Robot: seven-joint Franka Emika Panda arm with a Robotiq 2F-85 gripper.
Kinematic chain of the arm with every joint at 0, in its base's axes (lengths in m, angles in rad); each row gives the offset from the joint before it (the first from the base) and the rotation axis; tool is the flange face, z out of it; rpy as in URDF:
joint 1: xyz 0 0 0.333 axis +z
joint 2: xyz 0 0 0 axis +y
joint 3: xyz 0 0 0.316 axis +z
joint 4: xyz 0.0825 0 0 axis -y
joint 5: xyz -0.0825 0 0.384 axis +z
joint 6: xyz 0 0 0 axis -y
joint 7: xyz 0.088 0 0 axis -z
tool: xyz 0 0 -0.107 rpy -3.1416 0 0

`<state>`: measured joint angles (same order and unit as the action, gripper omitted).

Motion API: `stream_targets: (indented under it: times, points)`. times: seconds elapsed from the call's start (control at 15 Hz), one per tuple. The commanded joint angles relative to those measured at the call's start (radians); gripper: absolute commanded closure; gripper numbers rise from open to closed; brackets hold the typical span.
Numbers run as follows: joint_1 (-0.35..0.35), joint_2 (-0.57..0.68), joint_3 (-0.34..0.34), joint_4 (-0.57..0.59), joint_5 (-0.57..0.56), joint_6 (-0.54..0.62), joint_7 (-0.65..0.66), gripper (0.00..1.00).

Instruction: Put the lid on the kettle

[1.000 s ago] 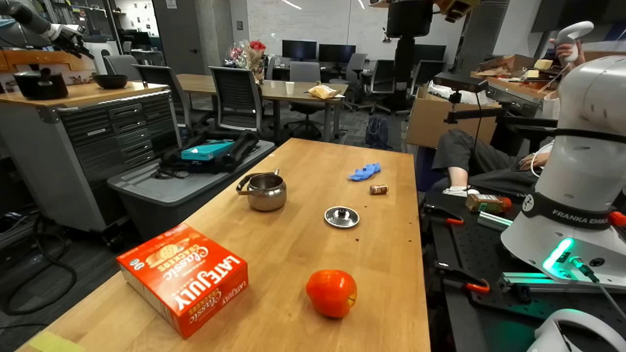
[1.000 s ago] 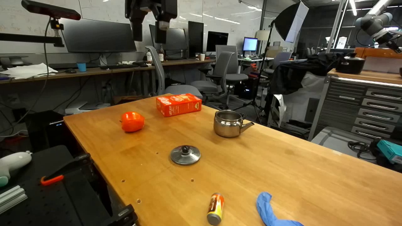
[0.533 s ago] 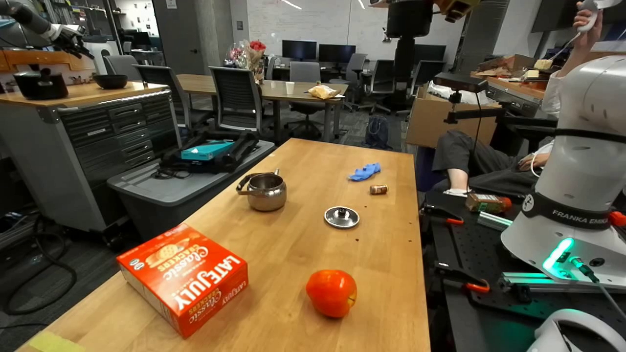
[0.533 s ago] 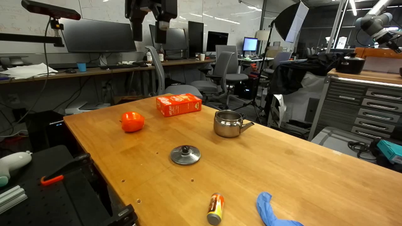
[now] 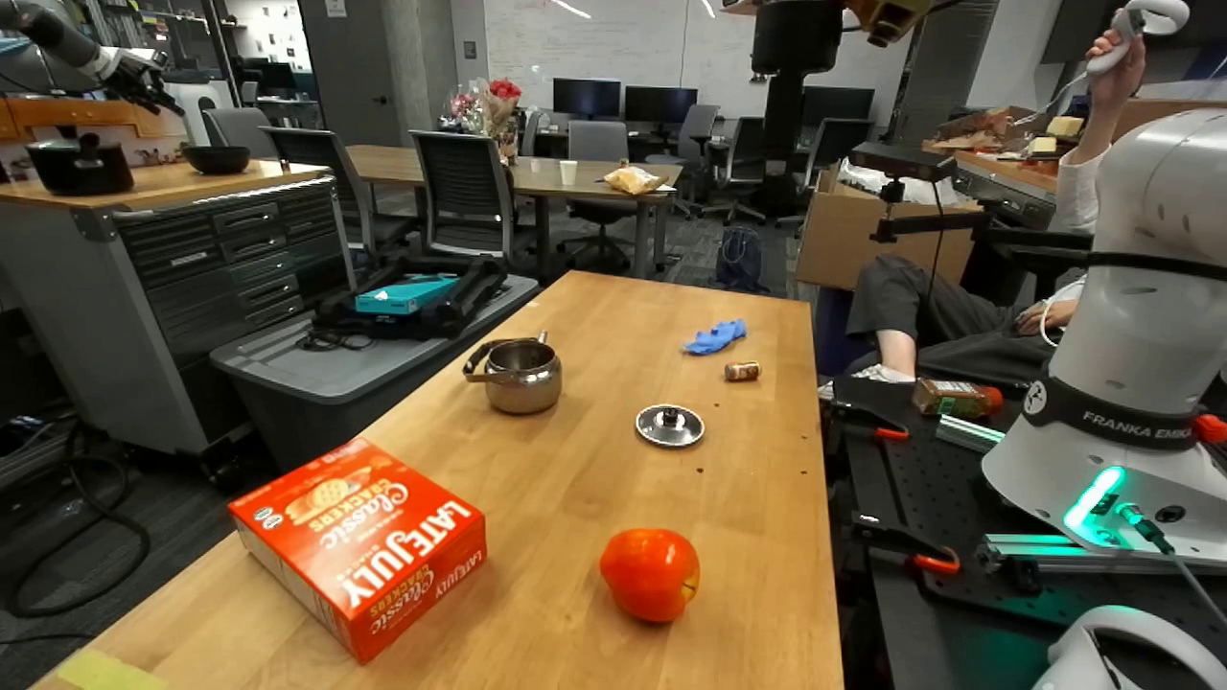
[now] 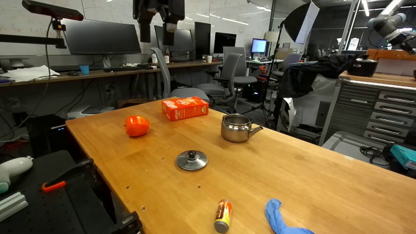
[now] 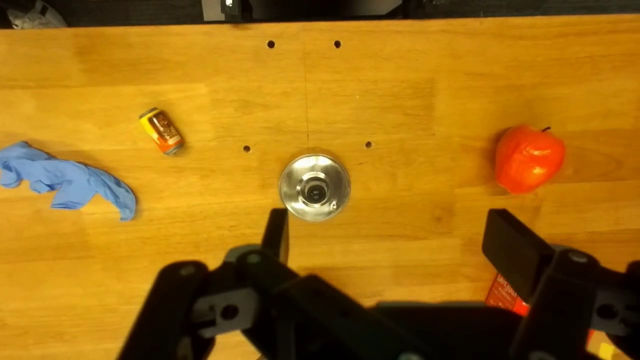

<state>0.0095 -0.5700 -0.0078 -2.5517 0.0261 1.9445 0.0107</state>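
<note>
1. The hand (image 7: 390, 220) is seen high above the table (image 7: 425, 100); its fingers (image 7: 277, 235) are spread wide and nothing is gripped.
2. The lid (image 7: 315, 187) is found lying flat on the table, knob (image 7: 316, 193) uppermost, well apart from the hand.
3. In the wrist view, the lid is located below the hand and off its centre: it is shown nearer the finger on the blue glove's (image 7: 75, 182) side and toward the table edge by the arm's base (image 5: 1064, 470). Part of this offset may be owed to camera angle; true alignment cannot be told.
4. No long axis is presented by the round lid, so no particular wrist turn is judged to be required; the knob is judged the proper grasp point.
5. The kettle (image 5: 525, 388) is recorded in both exterior views as upright and uncovered, beyond the lid as reckoned from the arm's base.
6. A descent centred on the knob is judged to be called for next. If it is made off-centre, the rim could be struck by a finger.
</note>
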Motion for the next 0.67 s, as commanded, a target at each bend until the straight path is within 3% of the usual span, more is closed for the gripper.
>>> stream_targets:
  times: [0.0,0.6]
  points:
    - [-0.005,0.063,0.002,0.037,0.029,0.054,0.038,0.00]
    - [-0.007,0.236,0.013,0.092,-0.005,0.145,0.057,0.00]
